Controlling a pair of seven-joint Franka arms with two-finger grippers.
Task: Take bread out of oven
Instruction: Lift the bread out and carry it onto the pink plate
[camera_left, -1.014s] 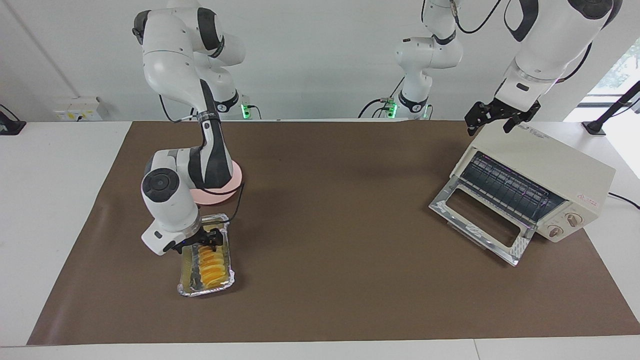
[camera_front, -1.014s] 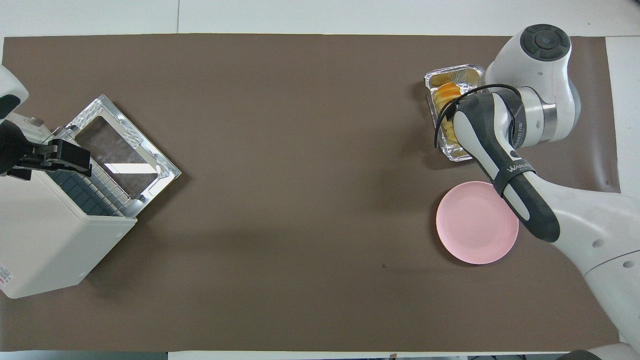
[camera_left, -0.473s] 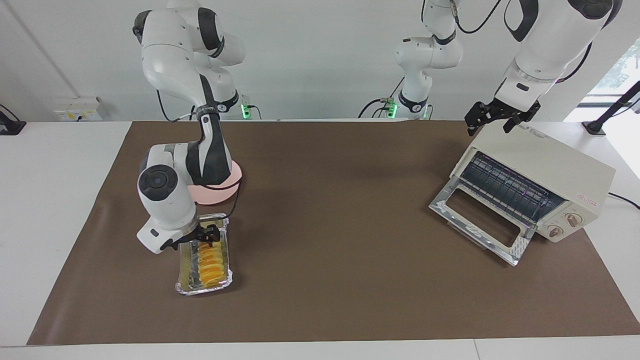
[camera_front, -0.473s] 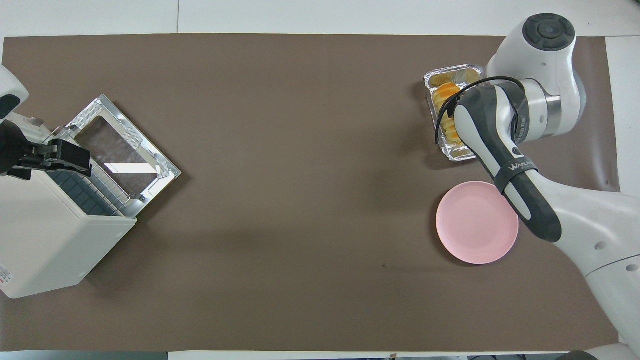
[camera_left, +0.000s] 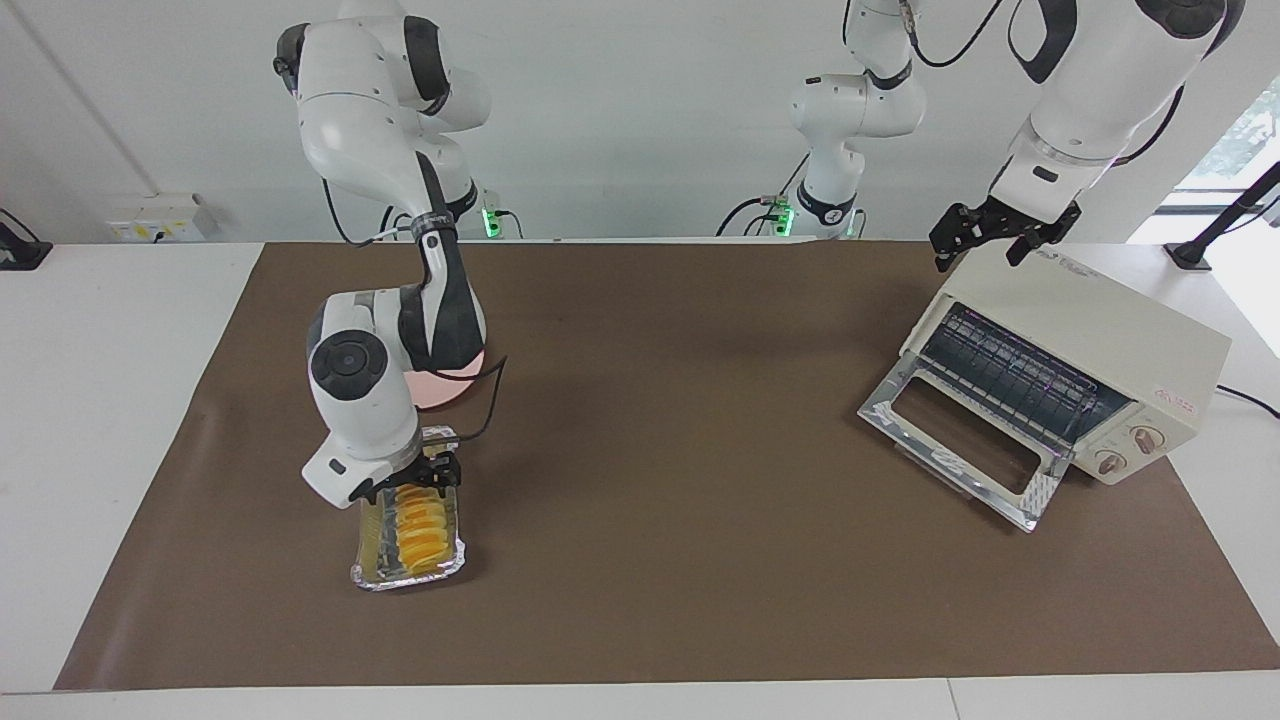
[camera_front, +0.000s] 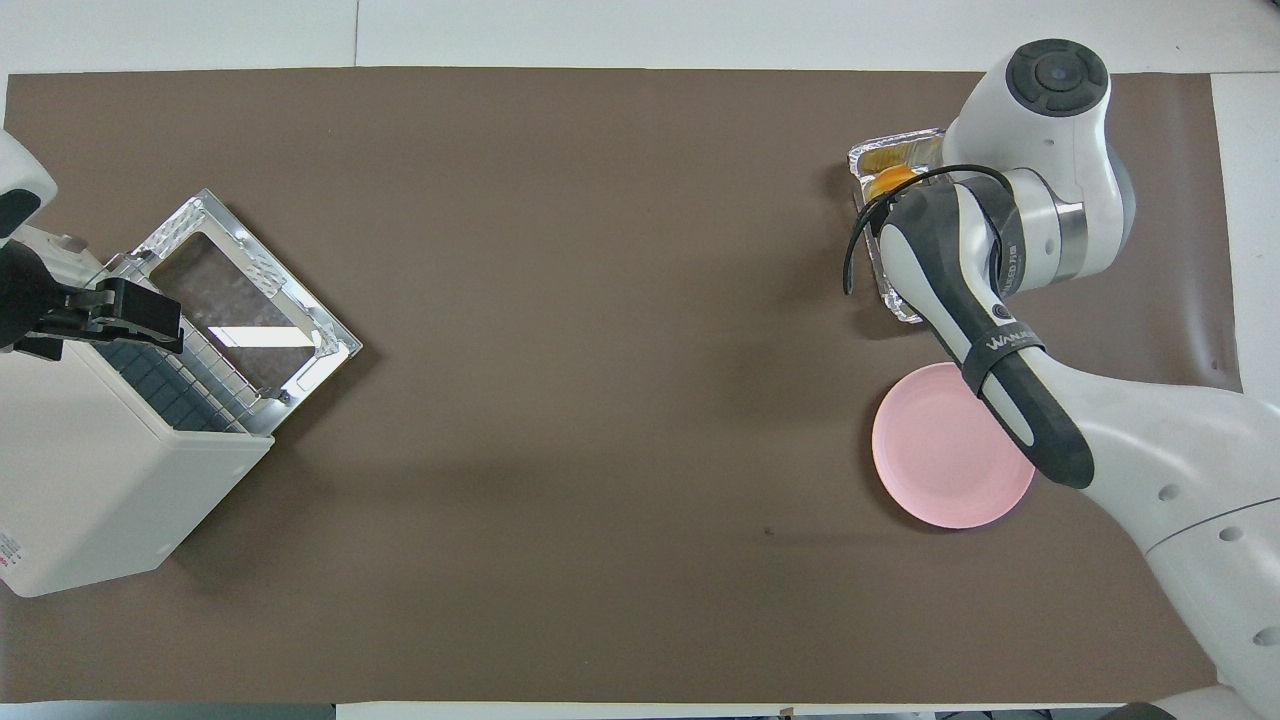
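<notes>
**Bread in foil tray, oven open**

Facing view: the right gripper (camera_left: 420, 478), jaws spread, hangs over the bread (camera_left: 420, 530) in the foil tray (camera_left: 370, 560). The left gripper (camera_left: 990, 232), spread, waits over the oven (camera_left: 1090, 330).

Overhead view: the right arm hides most of the bread (camera_front: 893, 178); the pink plate (camera_front: 930, 460) lies nearer the robots.

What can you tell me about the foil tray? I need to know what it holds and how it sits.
The foil tray is a crinkled silver oblong with a rolled rim, lying flat on the brown mat at the right arm's end of the table, farther from the robots than the pink plate. The bread, golden-yellow and ridged, lies in it lengthwise. The right gripper hangs open over its nearer end.
</notes>
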